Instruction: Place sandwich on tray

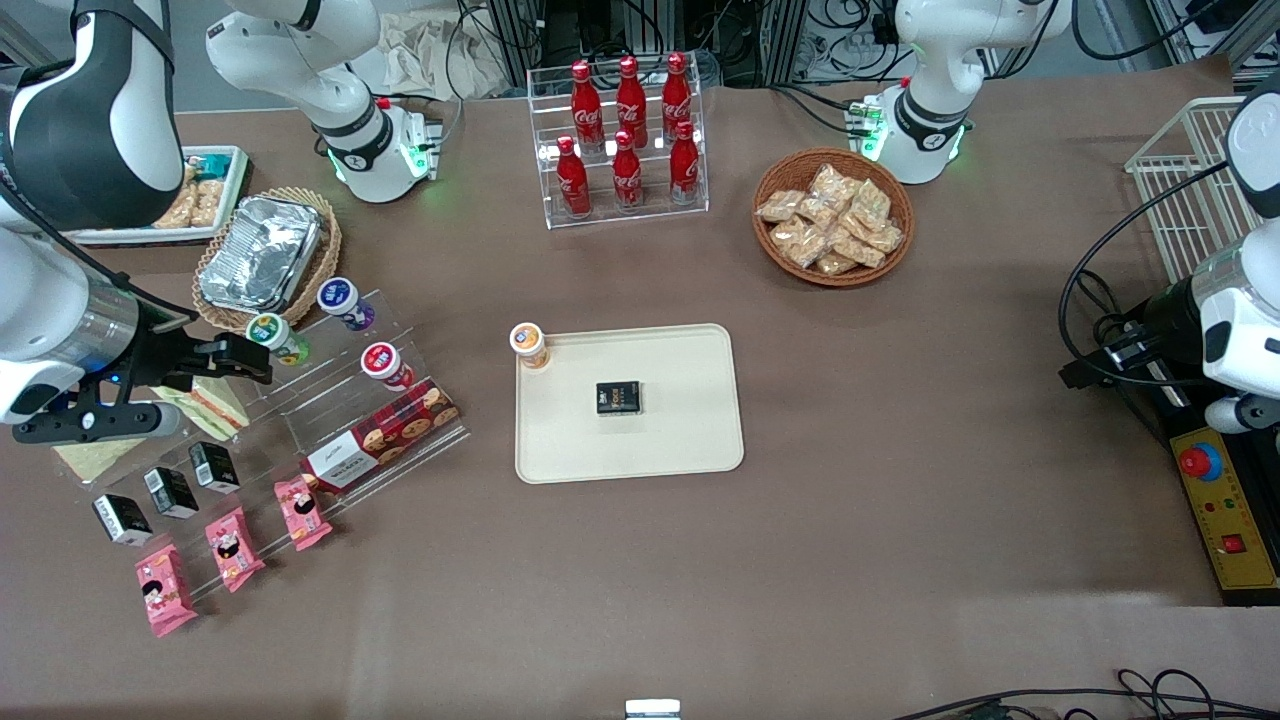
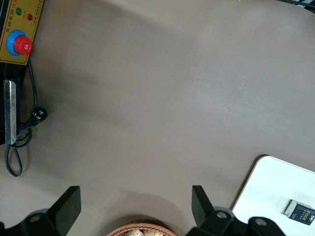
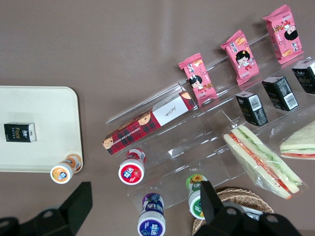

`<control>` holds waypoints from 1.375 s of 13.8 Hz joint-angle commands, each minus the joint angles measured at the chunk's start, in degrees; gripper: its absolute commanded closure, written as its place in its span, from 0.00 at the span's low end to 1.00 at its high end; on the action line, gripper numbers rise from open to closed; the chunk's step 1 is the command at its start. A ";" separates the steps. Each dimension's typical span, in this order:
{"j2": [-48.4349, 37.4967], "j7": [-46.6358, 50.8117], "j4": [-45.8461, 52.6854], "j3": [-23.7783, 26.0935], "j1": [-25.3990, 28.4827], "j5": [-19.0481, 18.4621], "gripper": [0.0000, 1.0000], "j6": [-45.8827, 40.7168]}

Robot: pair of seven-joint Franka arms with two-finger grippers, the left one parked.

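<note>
Pink packets (image 1: 228, 548): closest to the front camera, three on the lowest step of the clear stand (image 3: 197, 142).
Black cartons (image 1: 170, 490): a row one step up.
Tray (image 1: 690, 430): mid-surface, toward the parked arm's end from the stand; it holds a small black box (image 1: 619, 397) and an orange-capped bottle (image 1: 529, 345) at a corner.
Sandwich (image 3: 262, 161): on the stand above the cartons, its twin (image 3: 301, 143) just beside it; neither is on the tray.
Gripper (image 3: 142, 206): hovering over the stand beside the sandwich, fingers (image 3: 78, 204) spread wide, nothing held.
Foil container (image 1: 260, 252): farther off, in a wicker basket.
</note>
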 commanded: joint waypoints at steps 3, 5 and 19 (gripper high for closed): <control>0.19 0.84 0.85 0.11 -0.07 -0.75 0.02 -0.26; 0.10 0.75 0.77 0.11 0.02 -0.75 0.02 -0.26; 1.23 4.59 0.41 -10.70 -5.07 -1.54 0.02 -1.05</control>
